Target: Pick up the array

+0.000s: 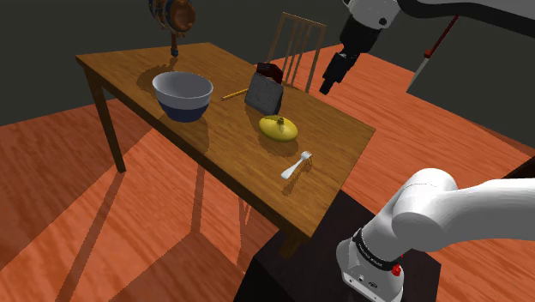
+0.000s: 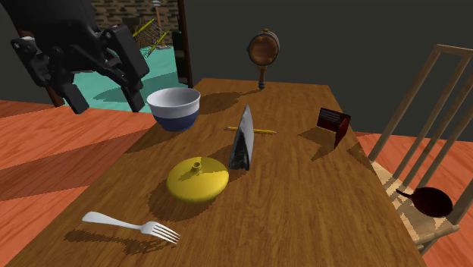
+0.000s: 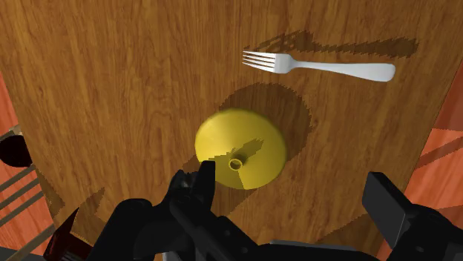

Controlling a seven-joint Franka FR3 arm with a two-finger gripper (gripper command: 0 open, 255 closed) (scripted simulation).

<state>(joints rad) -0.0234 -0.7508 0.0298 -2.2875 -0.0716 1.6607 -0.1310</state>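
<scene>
The array is a dark grey flat panel (image 1: 263, 91) standing on edge near the middle of the wooden table (image 1: 129, 73). From the side it is a thin upright wedge (image 2: 242, 140). My gripper (image 1: 328, 84) hangs open well above the table, to the shoulder view's right of the panel and apart from it. It is at the second exterior view's upper left (image 2: 106, 95) with its fingers spread. In the wrist view the open gripper (image 3: 297, 194) holds nothing and looks down on a yellow domed lid (image 3: 241, 148).
The yellow lid (image 1: 279, 128) lies just in front of the panel, with a silver fork (image 1: 297, 165) beyond it near the table edge. A white and blue bowl (image 1: 183, 93), a pencil (image 1: 231, 94) and a small dark red box (image 1: 270, 70) flank the panel. A wooden chair (image 1: 296, 43) stands behind the table.
</scene>
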